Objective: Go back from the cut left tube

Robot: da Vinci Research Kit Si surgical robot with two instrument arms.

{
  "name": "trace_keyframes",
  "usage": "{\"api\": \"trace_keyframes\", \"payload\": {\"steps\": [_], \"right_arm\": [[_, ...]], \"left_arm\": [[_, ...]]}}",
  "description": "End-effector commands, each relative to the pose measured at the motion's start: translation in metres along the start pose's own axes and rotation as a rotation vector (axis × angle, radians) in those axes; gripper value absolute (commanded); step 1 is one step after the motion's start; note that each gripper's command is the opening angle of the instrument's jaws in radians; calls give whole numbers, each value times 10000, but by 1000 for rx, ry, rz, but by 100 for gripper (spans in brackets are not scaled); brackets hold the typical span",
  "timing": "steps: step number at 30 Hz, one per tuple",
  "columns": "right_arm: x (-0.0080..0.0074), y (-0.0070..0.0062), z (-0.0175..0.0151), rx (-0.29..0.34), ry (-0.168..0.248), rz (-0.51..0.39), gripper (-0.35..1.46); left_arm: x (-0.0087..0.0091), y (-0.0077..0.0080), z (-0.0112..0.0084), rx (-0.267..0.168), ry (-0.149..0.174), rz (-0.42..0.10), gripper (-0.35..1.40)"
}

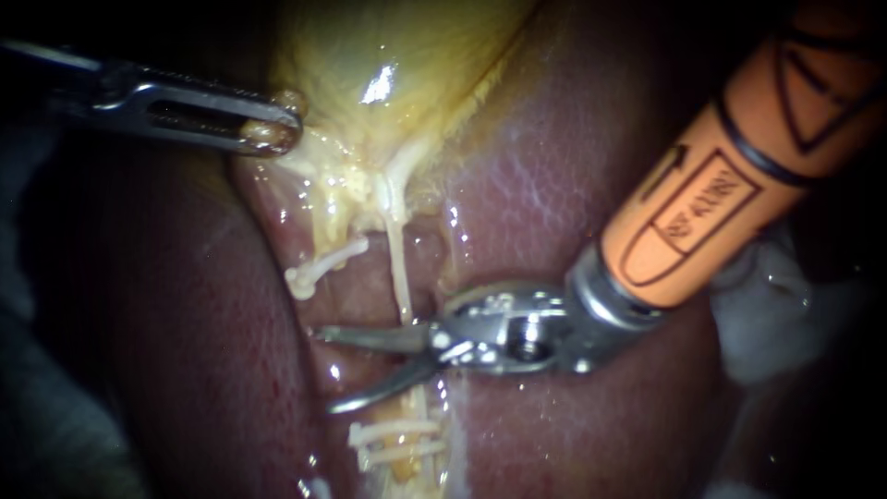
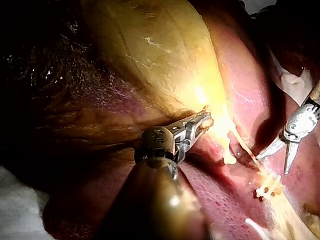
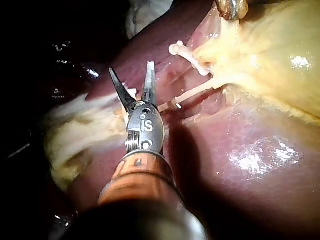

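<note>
The pale yellow gallbladder [image 1: 397,65] lies on the dark red liver [image 1: 564,176]. My left instrument [image 1: 273,127] comes in from the upper left, its jaws shut on the gallbladder's lower edge [image 2: 202,121]. The cut left tube shows as a white upper stump [image 1: 319,266] and a clipped lower stump [image 1: 393,444]. Beside it the thin right tube [image 1: 399,273] runs down whole. My right instrument [image 1: 325,370], orange-shafted with two blades, lies between the stumps, blades open and holding nothing [image 3: 131,67]. Its upper blade crosses in front of the right tube partway down.
White gauze [image 1: 767,305] lies to the right, behind the orange shaft. Several white clips [image 2: 267,187] sit on the lower stump below the blades. Liver surface rises on both sides of the groove holding the tubes.
</note>
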Motion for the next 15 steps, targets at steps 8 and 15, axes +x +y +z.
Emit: {"api": "trace_keyframes", "payload": {"steps": [8, 15], "right_arm": [[-2, 12, -74, -141, -255, -221, 143], [-4, 21, -125, -247, -403, -322, 143]], "left_arm": [[0, -1, -1, 2, 1, 0, -35], [0, -1, -1, 2, 1, 0, -35]]}}
